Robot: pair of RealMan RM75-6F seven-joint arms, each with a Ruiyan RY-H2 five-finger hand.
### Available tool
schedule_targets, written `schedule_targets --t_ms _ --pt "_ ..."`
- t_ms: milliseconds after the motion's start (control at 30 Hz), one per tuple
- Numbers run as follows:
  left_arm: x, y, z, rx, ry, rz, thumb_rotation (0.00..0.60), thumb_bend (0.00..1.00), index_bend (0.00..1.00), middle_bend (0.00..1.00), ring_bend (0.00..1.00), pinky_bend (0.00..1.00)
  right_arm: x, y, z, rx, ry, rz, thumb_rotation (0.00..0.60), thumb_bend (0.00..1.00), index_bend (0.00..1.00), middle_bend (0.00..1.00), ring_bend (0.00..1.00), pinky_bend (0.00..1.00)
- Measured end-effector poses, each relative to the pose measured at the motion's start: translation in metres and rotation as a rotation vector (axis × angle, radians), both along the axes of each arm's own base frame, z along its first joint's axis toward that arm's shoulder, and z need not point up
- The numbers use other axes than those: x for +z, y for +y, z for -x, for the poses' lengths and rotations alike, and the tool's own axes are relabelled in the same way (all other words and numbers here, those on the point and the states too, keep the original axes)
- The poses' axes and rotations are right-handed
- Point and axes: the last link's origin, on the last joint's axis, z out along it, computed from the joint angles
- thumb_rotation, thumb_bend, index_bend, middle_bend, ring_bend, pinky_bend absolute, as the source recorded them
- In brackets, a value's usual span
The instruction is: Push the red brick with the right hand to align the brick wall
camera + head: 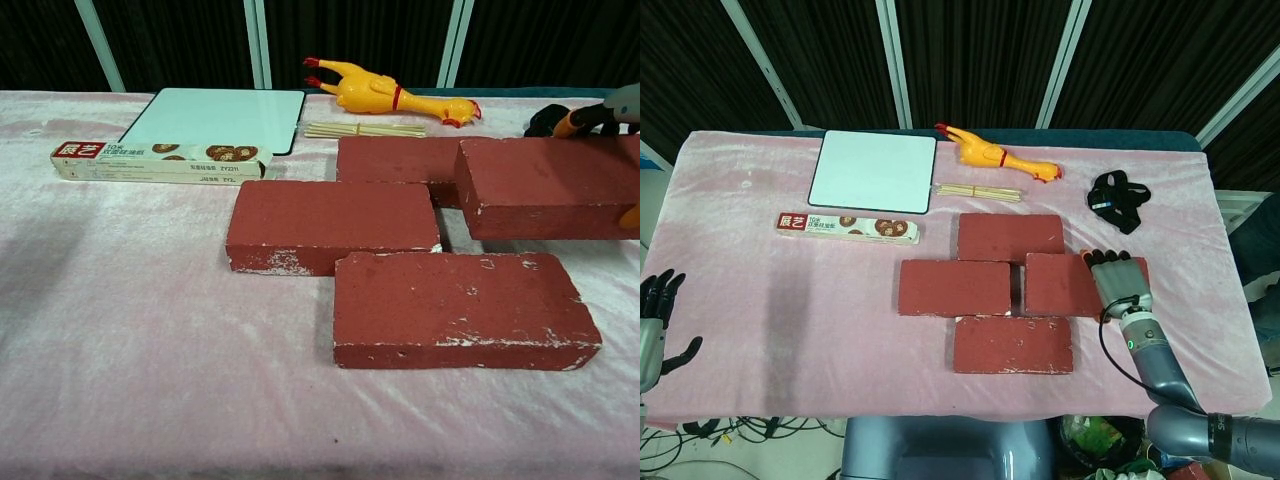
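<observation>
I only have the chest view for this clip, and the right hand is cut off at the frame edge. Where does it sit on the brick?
Observer: In the head view, the right hand rests on the right end of the right-hand red rectangular brick in the middle row.
Operator: Is the left hand anywhere?
Observer: The left hand is at the frame's left edge, holding nothing, fingers apart.
Operator: Do the middle bricks meet?
Observer: From above, a narrow slit shows between that brick and the left middle red brick.
</observation>
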Motion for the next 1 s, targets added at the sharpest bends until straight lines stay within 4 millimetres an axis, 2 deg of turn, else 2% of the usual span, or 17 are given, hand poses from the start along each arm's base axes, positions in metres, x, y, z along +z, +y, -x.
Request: schedule_targets --t_ms 533,1000 --pt "0.0 0.001 0.0 0.006 0.0 -0.002 0.6 0.25 0.05 0.03 0.0 0.0 -0.009 -0.002 0.008 0.001 0.0 -0.018 0.6 0.2 0.45 0.29 0.27 0.15" --pt "0.0 0.001 0.001 0.011 0.001 -0.001 0.6 0.25 0.05 0.03 0.0 0.0 -0.015 -0.006 0.005 -0.004 -0.01 -0.021 0.6 0.2 0.45 0.29 0.27 0.15"
